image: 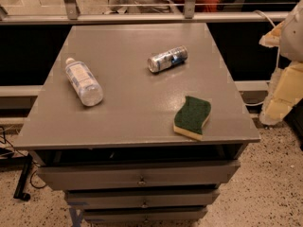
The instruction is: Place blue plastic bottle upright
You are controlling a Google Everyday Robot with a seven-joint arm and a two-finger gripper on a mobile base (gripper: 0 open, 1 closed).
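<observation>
On its side near the left edge of the tabletop (132, 122): the bottle (84, 83), clear plastic with a pale label, not yet upright. White cap (70, 60) aimed at the far left corner, base turned toward the near edge and angled a little to the right, so a long axis running roughly far-to-near with a slight slant. Off the table altogether, just past the right edge around its middle: the gripper (273, 109), only a pale shape at the side of the view. Fully open. Only one arm here, so no choice of side. From the gripper, then, the bottle on the opposite side, well apart, with the whole width of the top to cross leftward. Between the two, closer to the gripper: a green and yellow sponge (191, 117) lying flat by the near right corner. Farther back, around the middle toward the far edge: a silver and blue can (167, 59), also on its side, shorter than the bottle and well apart from it. Likely call for the coming move: reach left over the sponge, come down across the slanted axis rather than along it, then tip the base down onto bare tabletop. Risk worth naming: a round bottle rolling toward the left edge if nudged.
</observation>
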